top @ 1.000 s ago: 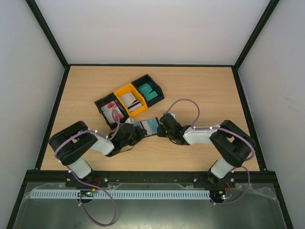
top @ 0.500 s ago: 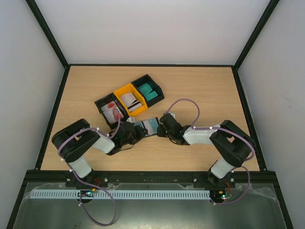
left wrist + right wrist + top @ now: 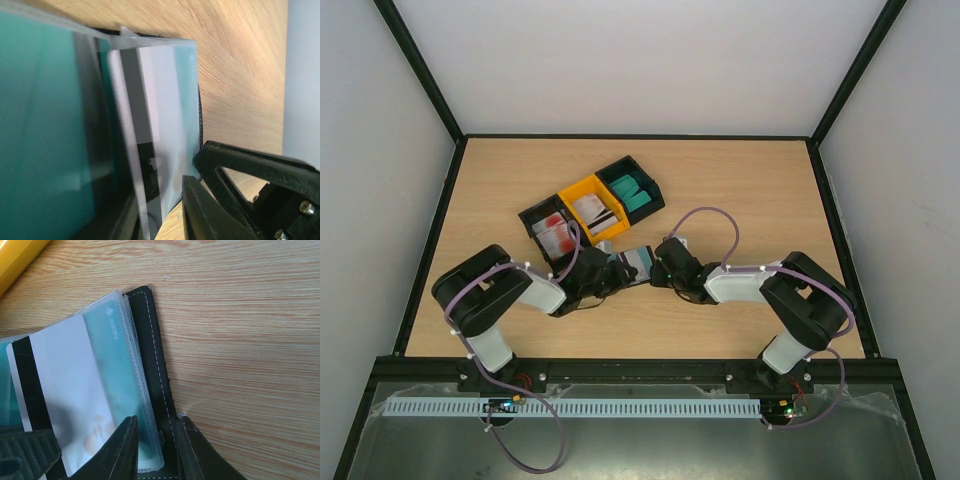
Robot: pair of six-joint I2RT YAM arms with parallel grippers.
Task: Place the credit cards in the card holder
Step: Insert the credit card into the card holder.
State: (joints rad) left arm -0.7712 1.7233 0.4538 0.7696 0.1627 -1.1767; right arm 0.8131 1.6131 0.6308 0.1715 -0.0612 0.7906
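Top external view: the left arm (image 3: 535, 293) is folding low over the worktop (image 3: 760, 190) and reaching toward the card holder (image 3: 636, 262) from its left. The right arm (image 3: 740, 285) is stretching in low from the holder's right, so both wrists are meeting at the holder. The card holder is lying open on the worktop between them, with three bins (image 3: 578, 186) sitting in a slanted row just beyond it, toward the far left.

In the right wrist view, the right jaws are pinching the holder's stitched black edge together with its clear sleeve. A white card with a dark stripe (image 3: 55, 380) is overlapping a teal card (image 3: 107, 365) at that sleeve, and the frame edge is cutting off both.

The left wrist view is coming through blurred. The striped card is sitting between the left jaws, but I cannot tell whether they are gripping it or standing free. From above, the wrists are hiding both sets of jaws.
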